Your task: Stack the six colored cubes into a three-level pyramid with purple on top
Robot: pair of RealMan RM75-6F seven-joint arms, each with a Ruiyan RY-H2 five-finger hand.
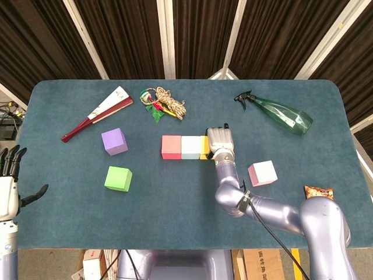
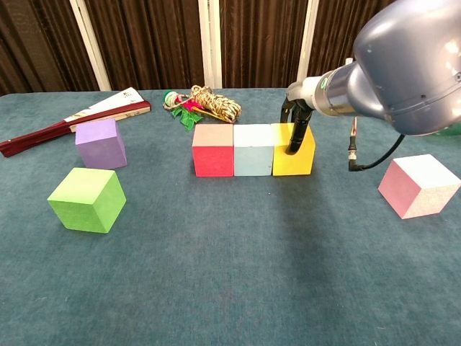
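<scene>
Completing the base row, the right hand [image 1: 220, 142] is gripping the yellow cube [image 2: 294, 153] at the right end beside the light-blue cube [image 2: 253, 151]; releasing and fetching the pink cube [image 2: 418, 186] appears next.

The right hand [image 1: 220, 142] hides most of the yellow cube [image 1: 203, 148] in the head view.

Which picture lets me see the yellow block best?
The chest view: the yellow block shows its whole front there, beside the light blue block. In the head view the right robot hand covers most of it, leaving a thin yellow strip.
</scene>
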